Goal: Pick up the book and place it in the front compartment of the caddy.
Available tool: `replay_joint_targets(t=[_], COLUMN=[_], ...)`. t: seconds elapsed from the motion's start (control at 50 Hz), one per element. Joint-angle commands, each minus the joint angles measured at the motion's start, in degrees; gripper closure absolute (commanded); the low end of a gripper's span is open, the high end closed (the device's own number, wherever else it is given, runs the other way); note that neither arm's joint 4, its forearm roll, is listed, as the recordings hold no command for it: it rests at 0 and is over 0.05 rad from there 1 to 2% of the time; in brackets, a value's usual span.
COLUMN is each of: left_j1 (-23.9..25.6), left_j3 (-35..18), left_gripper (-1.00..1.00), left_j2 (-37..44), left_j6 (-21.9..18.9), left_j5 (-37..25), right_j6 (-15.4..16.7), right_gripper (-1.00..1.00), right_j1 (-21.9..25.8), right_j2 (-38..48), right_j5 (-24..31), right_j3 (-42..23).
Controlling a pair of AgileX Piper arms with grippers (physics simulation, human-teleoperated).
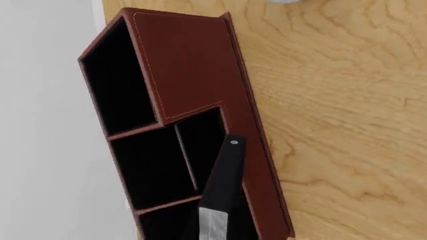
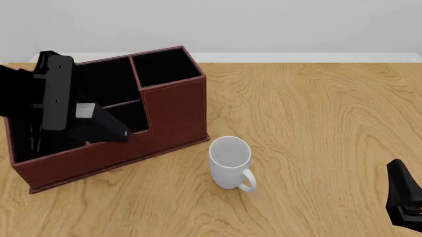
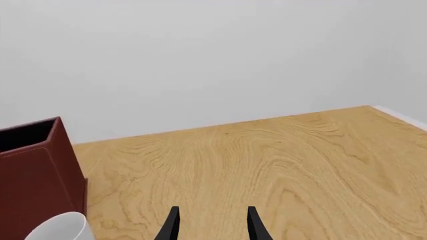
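The reddish-brown caddy (image 2: 175, 111) stands at the table's left; it also shows in the left wrist view (image 1: 190, 65). My left gripper (image 2: 80, 117) is over its middle section, shut on the black book (image 2: 102, 126) with white page edges (image 1: 213, 222). The book hangs tilted, its lower end over the narrow slot beside the low stepped wall (image 1: 263, 175). The front compartment (image 2: 105, 81) is that slot, not the larger black half beside it (image 1: 152, 165). I cannot tell whether the book touches the caddy. My right gripper (image 3: 212, 227) is open and empty, low at the front right (image 2: 403, 197).
A white mug (image 2: 230, 160) stands upright just in front of the caddy's right corner; its rim shows in the right wrist view (image 3: 60, 227). The caddy's far side lies near the table's back-left edge. A pale wall is behind the wooden table (image 2: 316, 113).
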State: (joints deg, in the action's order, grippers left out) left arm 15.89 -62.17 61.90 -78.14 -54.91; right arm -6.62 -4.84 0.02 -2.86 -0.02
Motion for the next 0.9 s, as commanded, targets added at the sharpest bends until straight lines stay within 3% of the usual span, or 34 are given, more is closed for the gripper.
replay_joint_targets(t=[0.02,0.16,0.34,0.5,0.68,0.78,0.9], left_j1=[-4.36,-4.23,-4.74,-3.45,-8.07,-6.91,-8.95], left_j3=[-9.88,-17.36,-22.1,-30.1,-29.83,-32.46,-30.56], left_gripper=[1.0,1.0,1.0,1.0,1.0,1.0,1.0], left_j2=[0.24,2.65,5.02,9.76,11.84,13.97,14.25], left_j6=[-0.97,0.32,0.73,4.01,3.61,5.12,3.93], left_j5=[-5.87,-7.83,-8.36,-8.42,-5.13,-4.84,-2.87], right_j6=[-0.72,-1.25,-1.85,-2.25,-2.44,-2.5,-2.39], right_gripper=[-1.0,-1.0,-1.0,-1.0,-1.0,-1.0,-1.0], right_j1=[-0.03,-0.15,-0.41,-0.71,-0.65,-0.78,-0.84], right_j2=[-0.01,0.0,-0.01,-0.01,-0.01,-0.01,-0.01], right_j5=[-0.11,-0.27,-0.47,-0.62,-0.64,-0.7,-0.76], right_j3=[0.01,0.0,0.01,0.01,0.01,0.01,0.0])
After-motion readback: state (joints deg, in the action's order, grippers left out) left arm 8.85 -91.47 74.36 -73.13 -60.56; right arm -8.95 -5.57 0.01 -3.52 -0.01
